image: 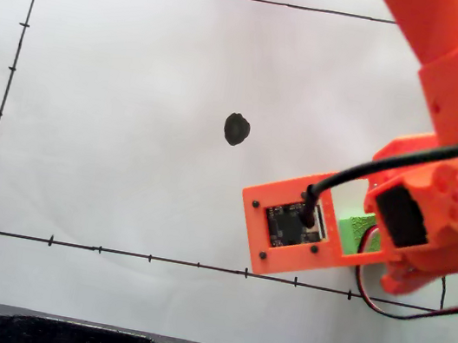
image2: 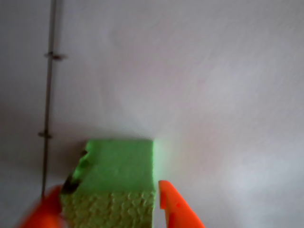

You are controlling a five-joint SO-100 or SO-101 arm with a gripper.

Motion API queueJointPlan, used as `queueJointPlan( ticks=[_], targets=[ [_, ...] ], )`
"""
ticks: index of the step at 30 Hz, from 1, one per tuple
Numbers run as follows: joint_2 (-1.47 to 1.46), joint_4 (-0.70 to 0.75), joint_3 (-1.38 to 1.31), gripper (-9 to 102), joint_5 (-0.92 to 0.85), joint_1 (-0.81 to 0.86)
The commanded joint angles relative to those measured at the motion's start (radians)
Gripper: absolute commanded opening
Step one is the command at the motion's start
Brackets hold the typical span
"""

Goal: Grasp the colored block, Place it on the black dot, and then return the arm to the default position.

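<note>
Two orange fingers (image2: pixel 110 209) are closing on the flat sides of the green block (image2: pixel 116 180), which is judged light, slightly soft and rough-surfaced.

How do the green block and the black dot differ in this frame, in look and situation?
The colored block is bright green, a solid cube with a pebbly face; the black dot is a flat, roughly round black blot on the sheet. In the wrist view the block sits between the orange fingers of the gripper; the dot lies bare, apart from the arm. In the fixed view the block is partly hidden under the arm, the dot fully visible. Both lie inside the ruled lines.
</note>
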Motion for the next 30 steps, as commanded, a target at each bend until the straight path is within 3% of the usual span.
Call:
queueJointPlan(
  ticks=[1,6,15,30],
  targets=[
    [0.018,0.002,-0.038,17,-0.009,0.008],
    [0.018,0.002,-0.038,10,-0.025,0.014],
    [0.1,0.052,-0.012,10,-0.023,0.018],
    [0.655,0.006,0.63,10,-0.176,0.232]
  ],
)
